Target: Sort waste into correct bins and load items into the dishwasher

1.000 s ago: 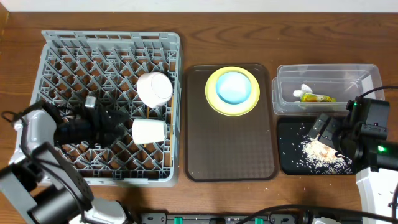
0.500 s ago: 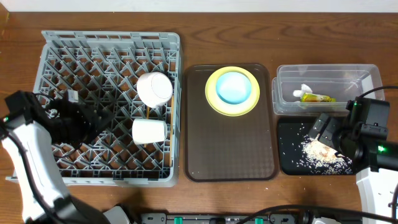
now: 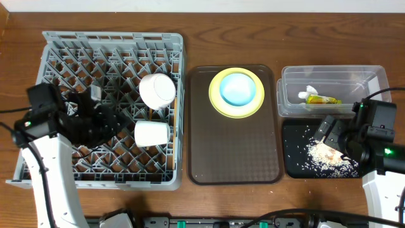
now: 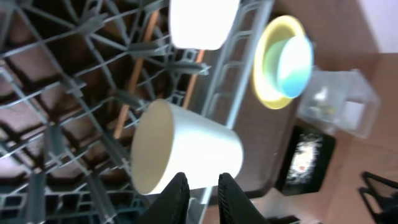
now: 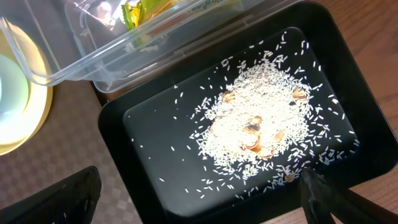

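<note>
The grey dish rack (image 3: 114, 37) fills the left of the table and is the largest item. To its right lies the brown serving tray (image 3: 234, 152), and at the far right are the clear tub (image 3: 342, 85) and the black tray (image 3: 294, 142), the tub behind and the tray in front, close against each other. A round yellow plate (image 3: 215, 96) sits at the back of the serving tray with the light blue bowl (image 3: 238, 88) resting in its middle. In the rack's right half the white bowl (image 3: 157, 90) is tipped on its side, and just in front of it the white cup (image 3: 152, 133) lies on its side too. The left gripper (image 4: 202, 180) hangs over the rack beside the cup, its mouth end nearest the wrist camera. The fingers are drawn almost together with only a thin gap, and we see nothing pinched there. The right gripper (image 5: 199, 177) hovers above the black tray, spread wide and empty. Two thin wooden chopsticks (image 4: 132, 84) lie low among the rack's pegs, under the cup and bowl. Inside the tub we note the yellow-green snack wrapper (image 3: 319, 99) with the crumpled white scrap (image 3: 309, 90) touching its left end. The rice-like crumbs (image 5: 261, 121) are heaped mid-tray in the black tray — strays scattered around the heap.
</note>
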`<action>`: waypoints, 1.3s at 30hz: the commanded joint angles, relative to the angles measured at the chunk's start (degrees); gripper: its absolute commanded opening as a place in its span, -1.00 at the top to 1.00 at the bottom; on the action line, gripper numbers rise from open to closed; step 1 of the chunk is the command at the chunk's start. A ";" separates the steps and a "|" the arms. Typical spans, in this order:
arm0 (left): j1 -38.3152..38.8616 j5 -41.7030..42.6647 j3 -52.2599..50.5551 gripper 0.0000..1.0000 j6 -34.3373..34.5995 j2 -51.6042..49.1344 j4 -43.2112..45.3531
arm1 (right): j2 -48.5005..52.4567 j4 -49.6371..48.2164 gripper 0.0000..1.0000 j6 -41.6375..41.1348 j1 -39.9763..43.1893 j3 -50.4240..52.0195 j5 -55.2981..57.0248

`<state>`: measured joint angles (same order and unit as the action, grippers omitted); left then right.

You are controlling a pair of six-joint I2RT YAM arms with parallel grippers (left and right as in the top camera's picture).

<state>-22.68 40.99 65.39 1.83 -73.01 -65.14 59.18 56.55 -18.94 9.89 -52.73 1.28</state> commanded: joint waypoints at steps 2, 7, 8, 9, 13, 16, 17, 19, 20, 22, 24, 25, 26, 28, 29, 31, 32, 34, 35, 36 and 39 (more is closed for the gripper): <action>1.18 -7.37 -1.51 0.58 1.46 -1.90 0.07 | -0.24 0.07 -0.98 -0.31 0.44 -0.50 0.20; 1.18 -6.93 -2.01 0.63 1.27 -3.67 0.26 | -0.24 0.07 -0.98 -0.31 0.44 -0.50 0.20; 1.18 -6.27 -2.01 0.77 1.25 -3.82 0.31 | -0.24 0.07 -0.99 -0.31 0.44 -0.50 0.20; 1.16 -4.44 -2.01 0.84 1.22 -4.02 0.39 | -0.24 0.07 -0.98 -0.28 0.44 -0.50 0.20; 1.18 5.84 -2.01 0.85 -0.68 -4.04 0.31 | -0.24 0.07 -0.98 -0.31 0.44 -0.50 0.20; 1.18 8.98 -2.03 0.84 -1.97 -4.04 -1.09 | -0.24 0.07 -0.98 -0.31 0.44 -0.50 0.20; 1.29 8.87 -2.10 0.85 -2.64 -4.04 -1.81 | -0.24 0.07 -0.99 -0.31 0.44 -0.50 0.20; 1.29 8.20 -2.67 0.85 -4.26 -4.07 -2.99 | -0.24 0.07 -0.98 -0.31 0.44 -0.50 0.20; 1.29 7.34 -3.15 0.85 -4.42 -4.07 -2.99 | -0.24 0.07 -0.98 -0.31 0.44 -0.50 0.20; 1.29 5.88 -4.44 0.84 -4.61 -4.07 -2.67 | -0.24 0.07 -0.99 -0.31 0.44 -0.50 0.20; 1.27 5.42 -6.14 0.84 -4.66 -4.07 -1.70 | -0.24 0.04 -0.98 -0.31 0.44 -0.50 0.20; 1.27 5.44 -6.91 0.84 -4.63 -4.09 -1.14 | -0.24 0.07 -0.98 -0.31 0.44 -0.50 0.20; 1.27 5.44 -7.56 0.84 -4.59 -4.11 -0.33 | -0.24 0.07 -0.99 -0.31 0.44 -0.50 0.20; 1.27 5.35 -8.59 0.84 -4.57 -4.11 1.57 | -0.24 0.07 -0.98 -0.31 0.44 -0.50 0.20; 1.22 4.57 -8.87 0.84 -4.55 -4.11 2.60 | -0.24 0.07 -0.98 -0.31 0.44 -0.50 0.20; 1.22 1.68 -8.90 0.84 -4.46 -4.09 4.13 | -0.24 0.07 -0.98 -0.31 0.44 -0.50 0.20; 1.22 -0.94 -8.90 0.84 -3.50 -4.09 5.20 | -0.24 0.07 -0.99 -0.31 0.44 -0.50 0.20; 1.22 -4.11 -8.90 0.82 -1.64 -4.09 6.23 | -0.24 0.07 -0.99 -0.31 0.44 -0.50 0.20; 1.22 -5.09 -8.85 0.81 -0.76 -4.09 6.60 | -0.24 0.07 -0.98 -0.31 0.44 -0.50 0.20; 1.22 -5.31 -8.72 0.82 -0.39 -4.09 6.84 | -0.24 0.07 -0.98 -0.31 0.44 -0.50 0.20; 1.22 -5.27 -7.58 0.82 0.92 -4.02 6.75 | -0.24 0.07 -0.98 -0.31 0.44 -0.50 0.20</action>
<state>-21.63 38.39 56.75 0.51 -76.84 -58.24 59.20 56.55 -18.94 9.91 -52.73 1.28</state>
